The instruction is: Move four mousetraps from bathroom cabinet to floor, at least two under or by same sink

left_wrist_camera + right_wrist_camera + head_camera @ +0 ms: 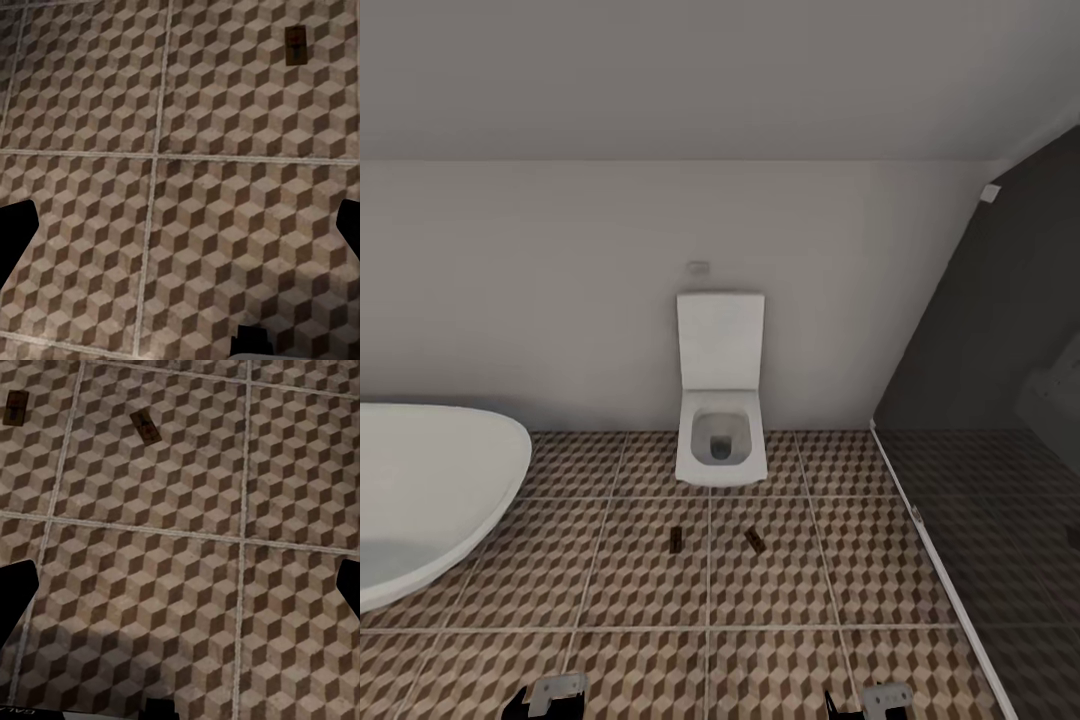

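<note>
head view / floor: cube-pattern tile floor [640, 590], pale grout lines.
head view / toilet: white toilet [721, 440] against the back wall, lid up, small flush plate [698, 267] on the wall above it.
head view / traps: two mousetraps on the floor in front of the toilet, apart from each other; left mousetrap [676, 540] lies roughly straight, right mousetrap [754, 541] is turned at an angle.
head view / bathtub: white oval bathtub [420, 490] at the left edge.
head view / shower: dark glass panel [1000, 400] on the right, white sill along its base.
head view / arms: left pincer [550, 695] and right pincer [880, 700] barely poke in at the bottom edge; can't tell whether they're apart or together here.
left wrist view / pincer: dark fingertips at both side edges, spread wide, nothing between them.
left wrist view / floor: tiles, one mousetrap [296, 43] far off near a corner.
right wrist view / pincer: fingertips again at the two side edges, spread, holding nothing.
right wrist view / floor: tiles, both traps lying on them: [15, 407] and the angled one [145, 427].
</note>
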Motion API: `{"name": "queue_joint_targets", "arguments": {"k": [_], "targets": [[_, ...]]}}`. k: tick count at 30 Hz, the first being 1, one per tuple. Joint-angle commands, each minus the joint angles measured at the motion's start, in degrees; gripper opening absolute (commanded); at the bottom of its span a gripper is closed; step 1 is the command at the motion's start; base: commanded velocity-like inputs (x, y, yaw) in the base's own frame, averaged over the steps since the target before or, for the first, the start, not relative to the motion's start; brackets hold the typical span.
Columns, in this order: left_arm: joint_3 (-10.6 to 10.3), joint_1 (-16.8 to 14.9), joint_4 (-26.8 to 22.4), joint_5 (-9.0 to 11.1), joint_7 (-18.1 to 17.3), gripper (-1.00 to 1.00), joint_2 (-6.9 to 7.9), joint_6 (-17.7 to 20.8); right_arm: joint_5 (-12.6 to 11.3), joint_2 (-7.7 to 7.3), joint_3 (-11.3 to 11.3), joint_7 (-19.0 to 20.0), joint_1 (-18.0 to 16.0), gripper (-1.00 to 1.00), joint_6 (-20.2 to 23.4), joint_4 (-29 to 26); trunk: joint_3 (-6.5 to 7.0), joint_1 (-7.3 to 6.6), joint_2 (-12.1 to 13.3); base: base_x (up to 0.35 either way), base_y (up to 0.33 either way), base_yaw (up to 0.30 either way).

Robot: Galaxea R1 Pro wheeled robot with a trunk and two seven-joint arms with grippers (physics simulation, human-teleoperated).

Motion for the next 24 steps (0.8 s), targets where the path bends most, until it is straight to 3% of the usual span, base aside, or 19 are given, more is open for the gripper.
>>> {"name": "queue_joint_targets", "arguments": {"k": [1,24], "targets": [[-0.48,-0.08,0.18,0.23,0.15,1.00,-0.04,-0.26,0.61,0.01,-0.33,-0.27,-0.05,1.00,-0.19,0.07,0.00,0.03,-0.10,0.000,0.000,0.000],[-0.48,-0.08,0.18,0.20,0.10,1.00,-0.38,-0.26,0.61,0.01,-0.33,-0.27,-0.05,1.00,-0.19,0.31,2.15,0.03,-0.10,0.000,0.000,0.000]]}}
